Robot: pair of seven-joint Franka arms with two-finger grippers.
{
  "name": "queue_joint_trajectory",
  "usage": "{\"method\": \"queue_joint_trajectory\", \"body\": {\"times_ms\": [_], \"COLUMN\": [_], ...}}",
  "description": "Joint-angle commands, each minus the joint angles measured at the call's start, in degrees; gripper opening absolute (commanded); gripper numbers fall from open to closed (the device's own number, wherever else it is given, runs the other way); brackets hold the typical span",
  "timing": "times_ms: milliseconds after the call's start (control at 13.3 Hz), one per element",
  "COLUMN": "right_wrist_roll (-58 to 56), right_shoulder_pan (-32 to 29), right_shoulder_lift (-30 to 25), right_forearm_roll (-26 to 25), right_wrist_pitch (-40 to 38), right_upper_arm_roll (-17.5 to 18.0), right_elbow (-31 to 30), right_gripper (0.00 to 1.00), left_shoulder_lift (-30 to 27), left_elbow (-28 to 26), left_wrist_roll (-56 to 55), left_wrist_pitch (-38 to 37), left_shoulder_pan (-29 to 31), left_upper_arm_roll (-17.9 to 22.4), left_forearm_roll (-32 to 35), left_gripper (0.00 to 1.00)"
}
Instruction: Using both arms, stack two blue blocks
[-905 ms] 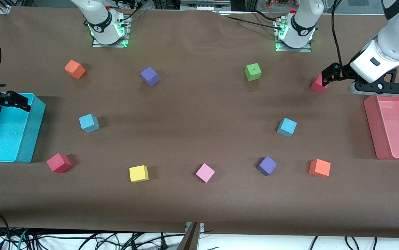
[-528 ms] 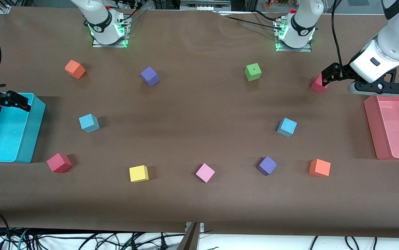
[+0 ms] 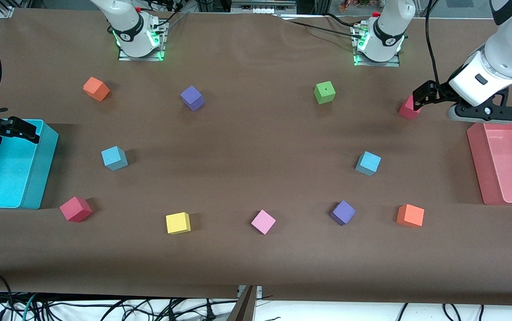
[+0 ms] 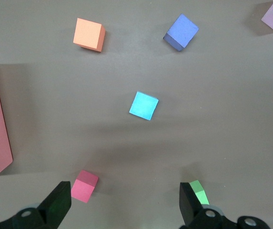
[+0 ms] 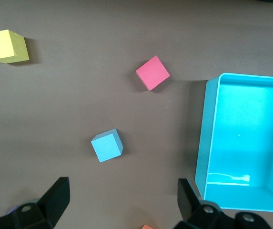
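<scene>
Two blocks and sit well apart, one toward each arm's end of the table, about level with each other. The first lies near a bin; the second, near a tray. Left gripper hangs over a cube just beside that tray. Right gripper hangs over the bin's rim. Both hold nothing, fingers spread.

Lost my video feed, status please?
Left hand open, over the pink-red cube. Right hand open, over the cyan bin. Both blue blocks untouched, unstacked, paths clear.
</scene>
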Motion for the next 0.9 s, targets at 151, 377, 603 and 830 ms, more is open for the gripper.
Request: {"method": "queue_joint_trajectory", "body": {"times_ms": [151, 377, 603, 830], "right_wrist_roll": [0.87, 0.79, 0.7, -0.18], "right_shoulder_pan": [-0.02, -0.02, -0.02, -0.02], "right_shoulder_lift": [0.26, 0.35, 2.62, 4.91], "right_forearm_roll": [0.05, 0.23, 0.58, 0.58], "right_wrist_pitch": [-0.5, -0.15, 0.12, -0.14], "right_upper_arm_roll": [0.05, 0.05, 0.05, 0.05], "right_elbow": [0.78, 0.78, 0.78, 0.69], "right_gripper": [1.0, 1.0, 1.0, 1.0], "left_shoulder_lift": [-0.02, -0.02, -0.02, -0.02], "left_elbow": [0.85, 0.85, 0.85, 0.85], "left_wrist_roll": [-0.05, -0.05, -0.05, -0.05], "left_wrist_pitch": [-1.12, -1.12, -1.12, -1.12], "left_shoulder_pan": [0.02, 0.02, 0.02, 0.02], "left_upper_arm_roll": [0.05, 0.05, 0.05, 0.05], "left_forearm_roll": [0.54, 0.54, 0.54, 0.54], "left_gripper": [1.0, 1.0, 1.0, 1.0]}}
